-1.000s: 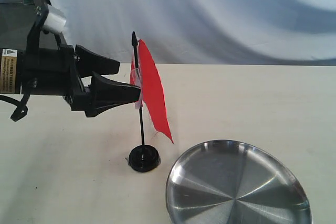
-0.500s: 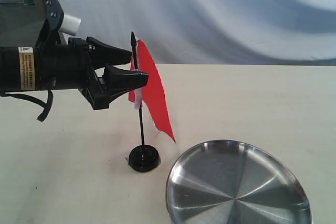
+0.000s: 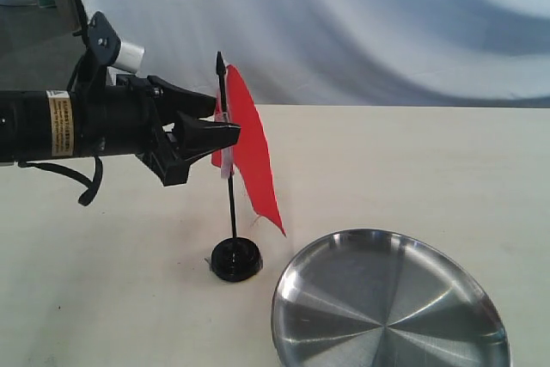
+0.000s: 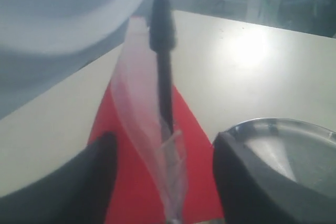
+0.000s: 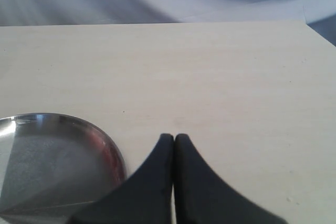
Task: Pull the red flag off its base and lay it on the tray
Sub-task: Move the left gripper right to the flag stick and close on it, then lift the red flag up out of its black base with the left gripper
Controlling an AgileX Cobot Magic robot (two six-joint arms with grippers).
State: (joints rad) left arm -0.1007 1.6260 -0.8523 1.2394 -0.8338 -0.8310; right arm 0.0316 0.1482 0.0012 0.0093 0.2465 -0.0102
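Note:
The red flag (image 3: 252, 161) stands upright on its thin black pole in the small black base (image 3: 235, 259), left of the steel tray (image 3: 388, 302). My left gripper (image 3: 225, 119) is open, reaching in from the left at the height of the cloth, one finger on each side of the pole. In the left wrist view the pole and red flag (image 4: 136, 182) stand between the two dark fingers (image 4: 247, 182), with the tray (image 4: 294, 145) beyond. My right gripper (image 5: 174, 138) is shut with nothing in it, hovering over the table beside the tray (image 5: 47, 161); it does not show in the exterior view.
A light wooden table (image 3: 412, 161) carries everything, with a pale blue-white cloth backdrop (image 3: 369, 23) hanging behind its far edge. The table's far right corner (image 5: 304, 22) shows in the right wrist view.
My left gripper has moved right and slightly up, from beside the flag to straddling its pole, jaws still apart. The flag, base and tray have stayed put.

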